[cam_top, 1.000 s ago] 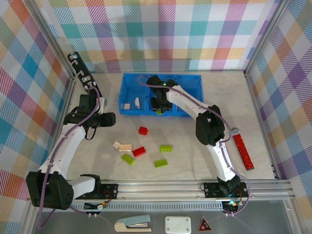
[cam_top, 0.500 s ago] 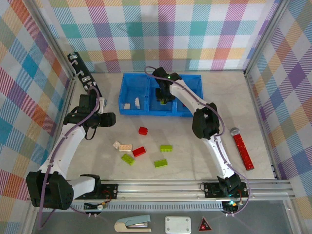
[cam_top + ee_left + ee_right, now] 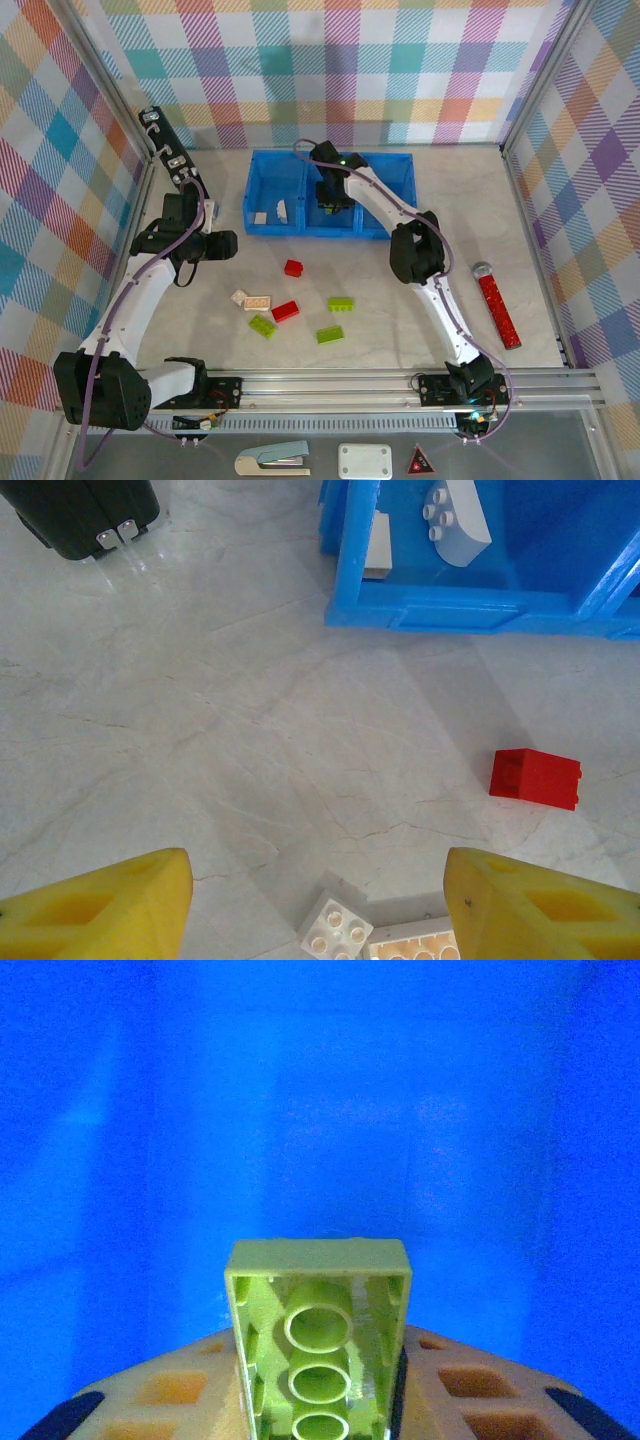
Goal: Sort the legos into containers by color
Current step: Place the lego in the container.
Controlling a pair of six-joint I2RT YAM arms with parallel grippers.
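One pale, marble-veined counter point(image 3: 380, 340) carries everything, and the largest thing on it is a glossy blue plastic tray point(image 3: 300, 232) of three square wells at the far side. The right end effector point(image 3: 320, 1410), whose arm hides much of the middle and right wells, is at the middle well. It is clamped on one lime brick point(image 3: 318, 1310), whose hollow, tubed underside faces the wrist camera. The left end effector point(image 3: 320, 915) hangs over the counter left of the tray, its yellow fingers point(image 3: 100, 910) apart with nothing gripped. One long red studded strip point(image 3: 498, 308) lies far right. The left well holds two white pieces point(image 3: 455, 522), one curved and one flat. Seven loose bricks sit near the counter's middle: three lime point(image 3: 340, 304), two red point(image 3: 293, 267) and two white or cream point(image 3: 258, 301). That last pair is cut off in the left wrist view.
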